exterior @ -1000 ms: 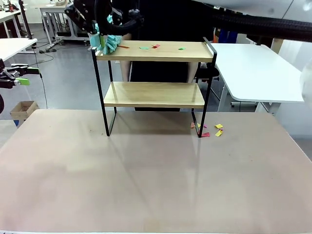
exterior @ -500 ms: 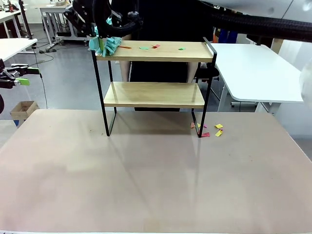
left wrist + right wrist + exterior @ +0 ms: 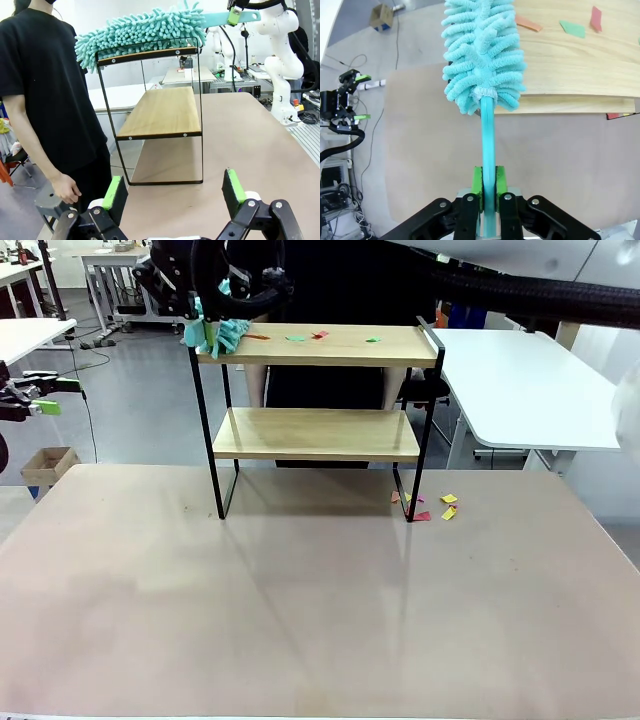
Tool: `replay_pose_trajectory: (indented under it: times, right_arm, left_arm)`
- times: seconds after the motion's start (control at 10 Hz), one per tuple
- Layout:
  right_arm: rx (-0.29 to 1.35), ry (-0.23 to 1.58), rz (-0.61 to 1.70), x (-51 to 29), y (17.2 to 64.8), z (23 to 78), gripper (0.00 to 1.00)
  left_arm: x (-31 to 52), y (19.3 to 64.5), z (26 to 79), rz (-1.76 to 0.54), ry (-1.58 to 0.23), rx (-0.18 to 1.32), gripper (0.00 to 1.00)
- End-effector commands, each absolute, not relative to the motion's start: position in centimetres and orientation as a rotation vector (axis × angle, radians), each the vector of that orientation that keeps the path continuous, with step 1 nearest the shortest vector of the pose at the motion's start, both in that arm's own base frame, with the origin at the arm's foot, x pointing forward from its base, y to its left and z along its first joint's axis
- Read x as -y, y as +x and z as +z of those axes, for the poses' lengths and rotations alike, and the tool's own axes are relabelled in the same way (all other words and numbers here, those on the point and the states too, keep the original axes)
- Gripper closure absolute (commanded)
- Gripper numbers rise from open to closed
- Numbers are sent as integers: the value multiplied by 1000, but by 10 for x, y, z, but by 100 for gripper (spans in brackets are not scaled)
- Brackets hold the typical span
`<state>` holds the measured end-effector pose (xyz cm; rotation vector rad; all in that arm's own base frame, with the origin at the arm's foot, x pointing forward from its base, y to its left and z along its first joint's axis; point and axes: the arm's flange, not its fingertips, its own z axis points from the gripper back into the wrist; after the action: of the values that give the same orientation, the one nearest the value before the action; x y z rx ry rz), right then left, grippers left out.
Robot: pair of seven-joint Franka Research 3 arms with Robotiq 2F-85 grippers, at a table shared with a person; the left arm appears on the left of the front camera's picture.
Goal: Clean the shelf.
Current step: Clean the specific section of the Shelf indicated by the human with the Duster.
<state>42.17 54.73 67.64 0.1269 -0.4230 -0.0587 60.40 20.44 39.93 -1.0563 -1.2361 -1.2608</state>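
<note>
now the right tool (image 3: 488, 176) is clamped on the handle of a teal duster (image 3: 482, 55), its head lying on the left end of the top board of the shelf (image 3: 315, 435). the shelf stands at the far side of the bench (image 3: 300, 620). the left tool (image 3: 174, 189) gapes wide, holding nothing.

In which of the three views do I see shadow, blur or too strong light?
Front view: even light, a soft shadow under the shelf on the table; a white patch at the right edge is blurred. Left wrist view: the wall behind the duster is nearly washed out. Right wrist view: the duster is sharp, without motion blur.
</note>
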Motion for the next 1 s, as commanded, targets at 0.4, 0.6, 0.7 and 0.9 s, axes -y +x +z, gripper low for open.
replay_pose_trajectory:
  times: [0.4,0.6,0.7,0.9]
  right_arm:
    - [368,129,-136,-467,421,655,87]
    - [340,129,-163,-434,423,651,87]
    - [319,126,-172,-418,423,648,87]
    - [293,109,-201,-383,424,640,87]
  left_arm:
    - [-204,603,402,-1274,-1052,1248,0]
    - [-204,603,402,-1274,-1052,1248,0]
    - [-204,603,402,-1274,-1052,1248,0]
    - [-204,603,402,-1274,-1052,1248,0]
